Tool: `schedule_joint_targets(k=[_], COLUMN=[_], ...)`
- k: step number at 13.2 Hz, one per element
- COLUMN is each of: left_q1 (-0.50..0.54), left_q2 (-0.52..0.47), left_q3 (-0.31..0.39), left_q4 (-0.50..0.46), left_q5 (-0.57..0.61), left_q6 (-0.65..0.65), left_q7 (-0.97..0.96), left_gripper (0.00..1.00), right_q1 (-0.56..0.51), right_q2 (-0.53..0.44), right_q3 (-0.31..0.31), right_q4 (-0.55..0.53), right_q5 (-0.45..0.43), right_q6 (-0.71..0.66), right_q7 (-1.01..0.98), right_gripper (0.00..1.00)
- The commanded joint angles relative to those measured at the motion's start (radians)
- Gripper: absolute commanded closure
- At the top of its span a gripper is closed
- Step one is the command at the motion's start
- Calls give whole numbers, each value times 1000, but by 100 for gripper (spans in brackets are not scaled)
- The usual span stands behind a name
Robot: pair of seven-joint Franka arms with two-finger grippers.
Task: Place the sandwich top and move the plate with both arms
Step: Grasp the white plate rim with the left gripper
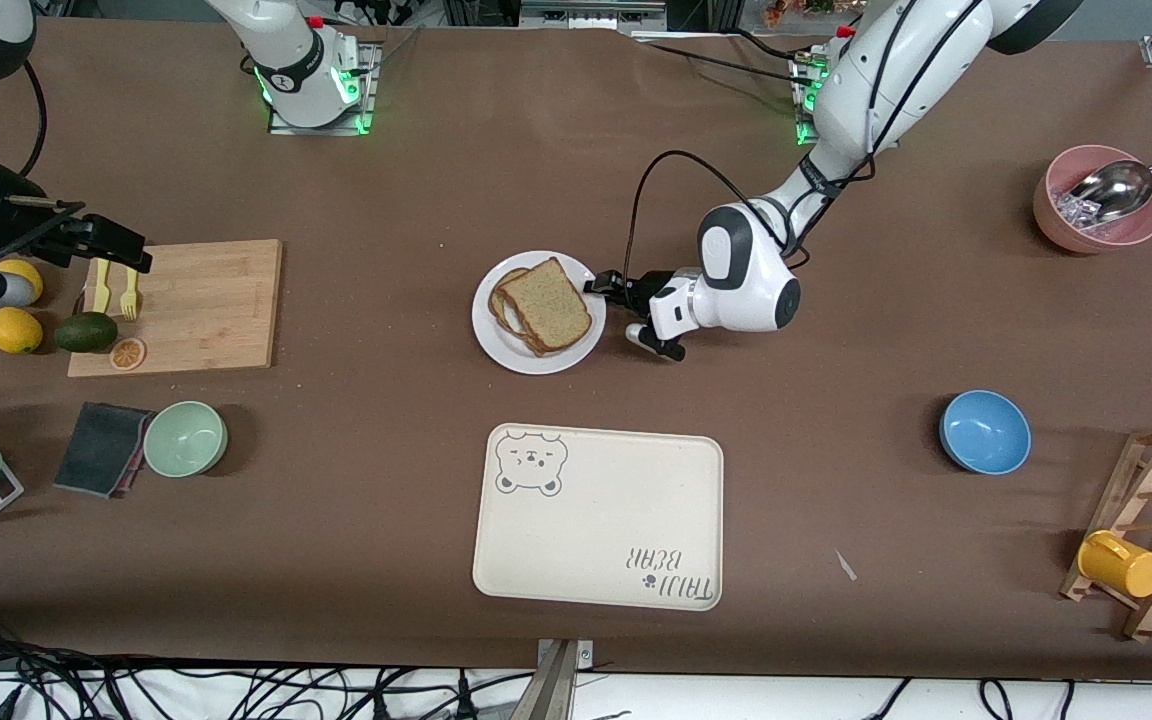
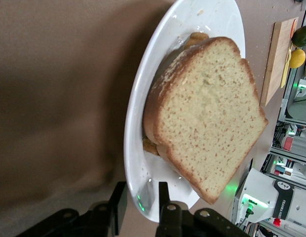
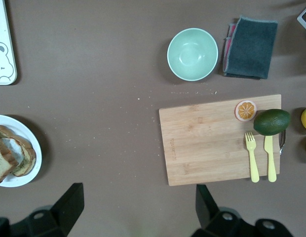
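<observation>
The white plate (image 1: 504, 345) lies mid-table with the sandwich on it. The sandwich top (image 1: 548, 303), a brown wholegrain slice, lies on the lower layers. My left gripper (image 1: 604, 287) is at the plate's rim on the side toward the left arm's end. In the left wrist view its open jaws (image 2: 138, 202) straddle the plate's rim (image 2: 135, 123), one finger over the plate and one outside it, with the sandwich top (image 2: 207, 113) close ahead. My right gripper (image 1: 124, 252) hangs open and empty over the cutting board's edge; its wrist view (image 3: 138, 197) shows the plate (image 3: 34, 153) at the frame's edge.
A cream bear tray (image 1: 596, 515) lies nearer the front camera than the plate. The cutting board (image 1: 201, 305) with yellow cutlery, an avocado, lemons, a green bowl (image 1: 186, 438) and a cloth are at the right arm's end. A blue bowl (image 1: 984, 430), pink bowl (image 1: 1101, 200) and mug rack (image 1: 1136, 545) are at the left arm's end.
</observation>
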Motion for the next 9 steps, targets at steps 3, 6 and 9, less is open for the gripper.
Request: schedule_joint_targets(k=[3, 6, 9], left_q1=[-8, -7, 1], left_q2=[36, 52, 53], left_q3=[-2, -2, -2], left_q4=[26, 26, 26], left_q5=[-95, -158, -158], left_q6=[13, 13, 11], left_q7=[86, 167, 169], left_gripper=[77, 77, 87], right_q1=[-2, -1, -1], right_q2=[11, 13, 11], right_q3=[8, 11, 17], right_q4=[2, 2, 3], right_q5=[-31, -32, -32], right_q6=[8, 8, 9], right_q7=[-17, -21, -21], right_gripper=[0, 0, 0])
